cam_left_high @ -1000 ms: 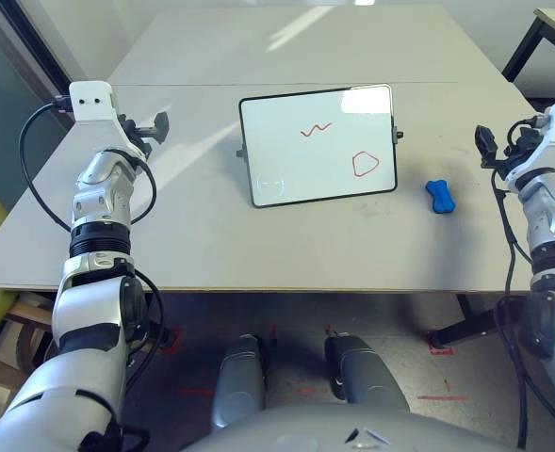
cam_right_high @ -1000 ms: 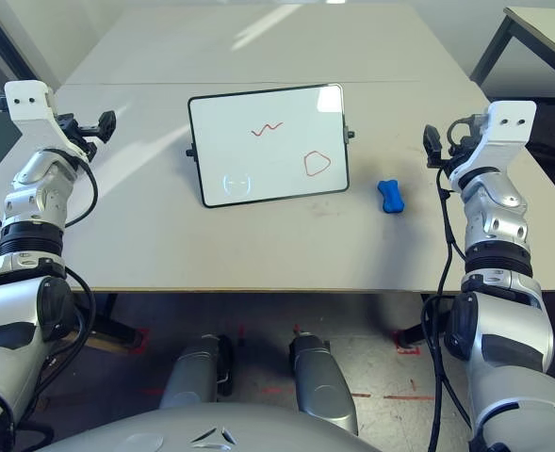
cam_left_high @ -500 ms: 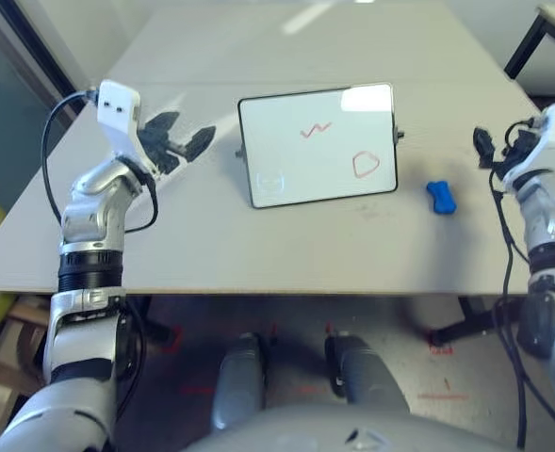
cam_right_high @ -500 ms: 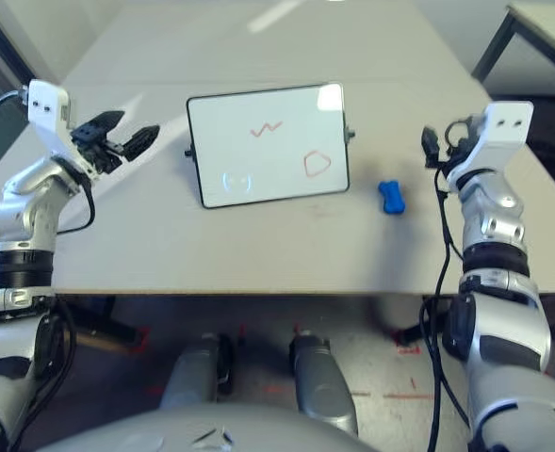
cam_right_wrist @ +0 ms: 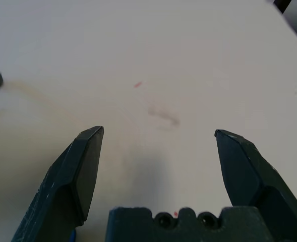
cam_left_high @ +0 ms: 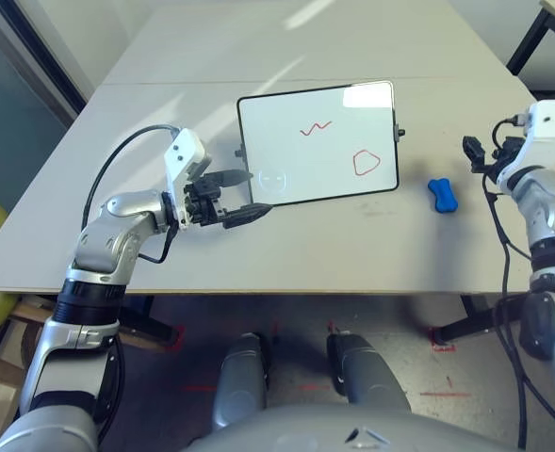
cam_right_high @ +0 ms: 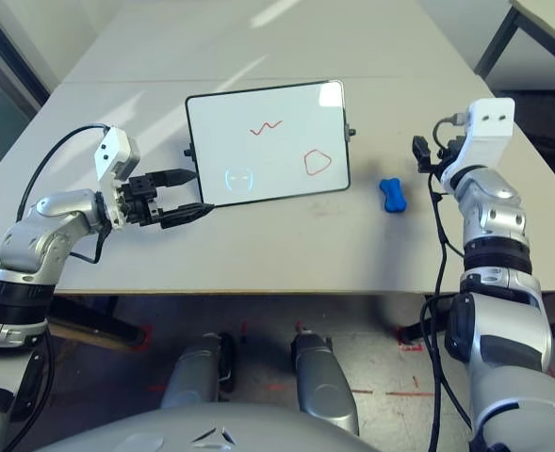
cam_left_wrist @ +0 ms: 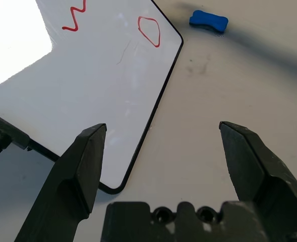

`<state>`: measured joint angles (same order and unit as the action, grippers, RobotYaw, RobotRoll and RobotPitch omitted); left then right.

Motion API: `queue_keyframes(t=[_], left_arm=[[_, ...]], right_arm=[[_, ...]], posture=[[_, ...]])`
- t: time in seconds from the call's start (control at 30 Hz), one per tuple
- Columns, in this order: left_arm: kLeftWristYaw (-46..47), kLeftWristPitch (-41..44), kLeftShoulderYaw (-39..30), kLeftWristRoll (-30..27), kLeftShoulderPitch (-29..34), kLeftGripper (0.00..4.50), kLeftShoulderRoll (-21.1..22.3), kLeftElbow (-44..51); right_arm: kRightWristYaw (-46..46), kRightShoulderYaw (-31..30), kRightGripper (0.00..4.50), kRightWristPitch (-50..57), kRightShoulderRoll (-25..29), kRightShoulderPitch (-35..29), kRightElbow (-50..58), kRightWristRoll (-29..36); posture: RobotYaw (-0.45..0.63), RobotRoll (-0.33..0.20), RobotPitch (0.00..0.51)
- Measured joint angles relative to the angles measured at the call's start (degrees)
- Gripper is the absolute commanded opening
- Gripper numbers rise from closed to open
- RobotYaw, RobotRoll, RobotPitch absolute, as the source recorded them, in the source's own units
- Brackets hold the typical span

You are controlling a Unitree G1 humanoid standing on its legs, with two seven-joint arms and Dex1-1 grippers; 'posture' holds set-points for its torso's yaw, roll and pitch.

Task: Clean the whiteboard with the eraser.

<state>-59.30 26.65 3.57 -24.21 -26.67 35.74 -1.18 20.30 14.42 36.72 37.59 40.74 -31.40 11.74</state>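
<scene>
Small rectangular glossy white whiteboard with thin black frame (cam_left_high: 317,143) lies flat mid-table, bearing a red zigzag, a red rounded-triangle outline, and a faint smudge near its left edge. Small bright blue bone-shaped eraser (cam_left_high: 441,195) lies just right of it, apart. Left gripper (cam_left_high: 247,195), fingers spread, hovers at the board's near-left corner. Right gripper (cam_right_wrist: 156,146) is spread over bare table.

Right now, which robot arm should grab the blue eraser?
Probably the right. The eraser lies just off the board's right edge, nearer the open right gripper. The open left gripper is at the board's left corner.
</scene>
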Motion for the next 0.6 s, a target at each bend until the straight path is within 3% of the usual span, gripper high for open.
queue_keyframes(t=[0.23, 0.43, 0.6], left_arm=[[-0.72, -2.01, 1.88, 1.94, -0.86, 4.50, -1.36, -2.47], [-0.99, -3.08, 2.18, 2.94, -1.90, 4.50, -2.30, -4.07], [-1.03, -3.47, 2.18, 3.40, -1.89, 4.50, -2.81, -4.16]], right_arm=[[5.50, -9.09, 4.49, 29.24, 9.61, 4.13, 13.08, 0.29], [8.58, -12.86, 4.49, 40.95, 8.73, 5.15, 18.45, 2.81], [8.26, -13.87, 4.49, 43.60, 5.62, 4.65, 20.18, 2.93]], posture=[[-0.23, 0.000, 0.118], [-0.23, 0.000, 0.116], [-0.21, 0.000, 0.115]])
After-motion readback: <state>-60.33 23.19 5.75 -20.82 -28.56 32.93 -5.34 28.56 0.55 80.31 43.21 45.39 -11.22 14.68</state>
